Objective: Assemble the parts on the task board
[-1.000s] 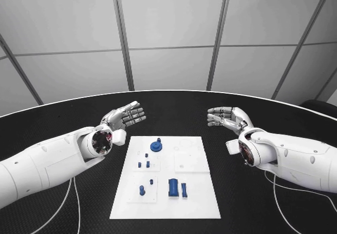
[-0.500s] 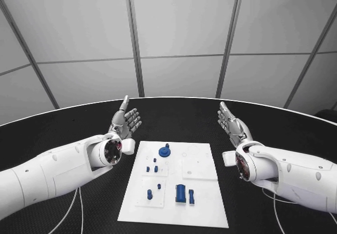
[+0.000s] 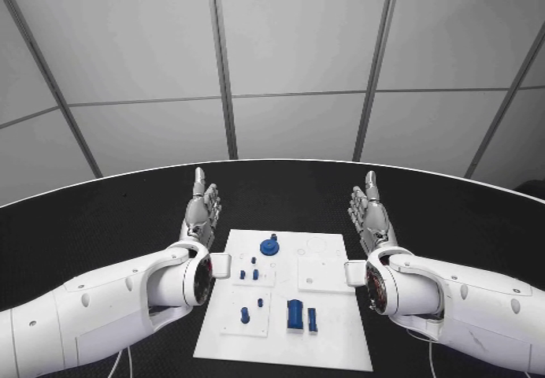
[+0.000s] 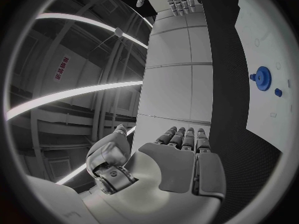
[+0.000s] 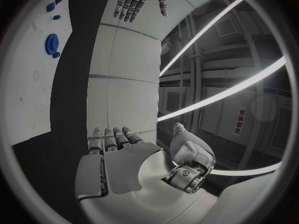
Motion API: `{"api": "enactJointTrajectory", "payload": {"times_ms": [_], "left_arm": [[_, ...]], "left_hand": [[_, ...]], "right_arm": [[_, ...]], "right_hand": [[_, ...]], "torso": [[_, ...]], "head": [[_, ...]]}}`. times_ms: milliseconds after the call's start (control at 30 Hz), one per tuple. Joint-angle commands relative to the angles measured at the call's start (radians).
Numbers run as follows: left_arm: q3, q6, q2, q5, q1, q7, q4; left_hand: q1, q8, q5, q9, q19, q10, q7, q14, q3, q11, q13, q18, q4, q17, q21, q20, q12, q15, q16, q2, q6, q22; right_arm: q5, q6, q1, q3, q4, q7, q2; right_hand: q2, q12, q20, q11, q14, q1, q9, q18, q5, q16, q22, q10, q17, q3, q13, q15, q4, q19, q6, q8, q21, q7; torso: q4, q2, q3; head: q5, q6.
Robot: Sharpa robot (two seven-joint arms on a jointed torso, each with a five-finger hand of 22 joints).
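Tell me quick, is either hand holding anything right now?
Left hand: open, fingers straight, holding nothing.
Right hand: open, fingers straight, holding nothing.

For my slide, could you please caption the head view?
Both open hands, left and right, flank the white board of blue parts.

From my wrists I see one sign point(image 4: 64, 68) with red characters on a dark duct up at the ceiling; it shows again point(image 5: 239, 122) from my other wrist. The characters are too small for me to read. Nothing on the task board point(image 3: 329, 331) carries lettering I can make out.
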Motion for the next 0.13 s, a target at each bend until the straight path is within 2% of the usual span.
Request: {"api": "enactJointTrajectory", "payload": {"times_ms": [33,133], "left_arm": [[0.008,-0.068,-0.008,-0.030,-0.015,0.013,0.035],[0.012,-0.094,-0.013,-0.044,-0.023,0.021,0.052]], "left_hand": [[-0.007,-0.003,-0.006,-0.002,-0.004,-0.005,0.000,-0.005,-0.004,0.000,-0.001,-0.007,0.000,-0.002,-0.004,0.000,-0.007,0.000,-0.007,0.000,-0.004,-0.001],[-0.007,-0.003,-0.006,-0.002,-0.004,-0.005,0.000,-0.005,-0.004,0.000,-0.001,-0.007,0.000,-0.002,-0.004,0.000,-0.007,0.000,-0.007,0.000,-0.004,-0.001]], "right_arm": [[0.000,0.000,0.000,0.000,0.000,0.000,0.000],[0.000,0.000,0.000,0.000,0.000,0.000,0.000]], "right_hand": [[0.000,-0.004,0.000,0.001,-0.004,-0.008,-0.002,-0.007,-0.003,-0.005,-0.002,-0.004,-0.002,-0.004,-0.002,0.001,0.000,-0.005,-0.003,-0.006,-0.005,0.000],[0.000,-0.004,0.000,0.001,-0.004,-0.008,-0.002,-0.007,-0.003,-0.005,-0.002,-0.004,-0.002,-0.004,-0.002,0.001,0.000,-0.005,-0.003,-0.006,-0.005,0.000]], "torso": [[0.0003,0.000,0.0000],[0.0003,0.000,0.0000]], "head": [[0.000,0.000],[0.000,0.000]]}}
